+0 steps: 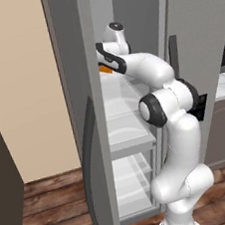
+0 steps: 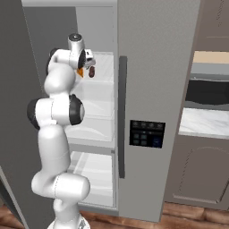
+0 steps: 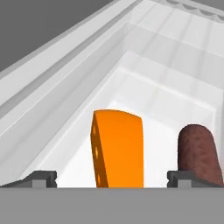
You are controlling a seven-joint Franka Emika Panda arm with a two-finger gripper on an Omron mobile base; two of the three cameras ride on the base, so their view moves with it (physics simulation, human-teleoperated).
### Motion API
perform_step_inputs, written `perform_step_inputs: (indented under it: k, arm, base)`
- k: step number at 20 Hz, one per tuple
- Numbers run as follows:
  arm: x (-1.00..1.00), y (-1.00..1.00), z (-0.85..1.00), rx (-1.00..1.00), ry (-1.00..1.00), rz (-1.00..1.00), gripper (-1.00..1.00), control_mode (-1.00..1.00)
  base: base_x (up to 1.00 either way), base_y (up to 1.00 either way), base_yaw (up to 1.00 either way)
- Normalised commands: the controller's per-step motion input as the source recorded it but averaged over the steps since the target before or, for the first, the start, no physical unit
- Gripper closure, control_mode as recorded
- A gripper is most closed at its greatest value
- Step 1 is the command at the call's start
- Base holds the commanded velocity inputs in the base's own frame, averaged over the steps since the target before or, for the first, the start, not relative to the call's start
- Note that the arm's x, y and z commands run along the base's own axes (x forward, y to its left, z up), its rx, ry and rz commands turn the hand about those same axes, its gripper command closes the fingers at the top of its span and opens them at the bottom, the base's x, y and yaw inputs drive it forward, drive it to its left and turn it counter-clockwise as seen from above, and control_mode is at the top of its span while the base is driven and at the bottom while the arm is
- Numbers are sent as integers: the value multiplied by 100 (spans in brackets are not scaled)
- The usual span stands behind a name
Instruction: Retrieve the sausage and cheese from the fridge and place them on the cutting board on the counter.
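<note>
Fridge door swung wide, white arm reaching into the upper shelf. Gripper spread wide, holding nothing, fingertips flanking the cheese. Orange wedge stands on the shelf, long axis running away from the hand. Sausage just beside it, lying parallel, pointing deeper in.

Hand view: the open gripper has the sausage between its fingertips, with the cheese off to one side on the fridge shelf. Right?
Not quite. In the hand view it is the cheese that stands between the fingertips of the open gripper; the sausage lies off to one side, by one fingertip. Both rest on the white fridge shelf, and nothing is gripped yet.
</note>
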Motion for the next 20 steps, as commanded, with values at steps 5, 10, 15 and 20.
perform_step_inputs:
  k: [5,10,15,20]
  arm:
    - [30,0,0,-1,0,0,-100,-100]
    - [-4,12,-8,0,0,0,-100,-100]
    - [-13,23,-22,0,0,0,-100,-100]
    - [-4,17,-36,0,2,0,-100,-100]
  base:
    - [0,0,0]
    - [0,0,0]
    - [0,0,0]
    - [0,0,0]
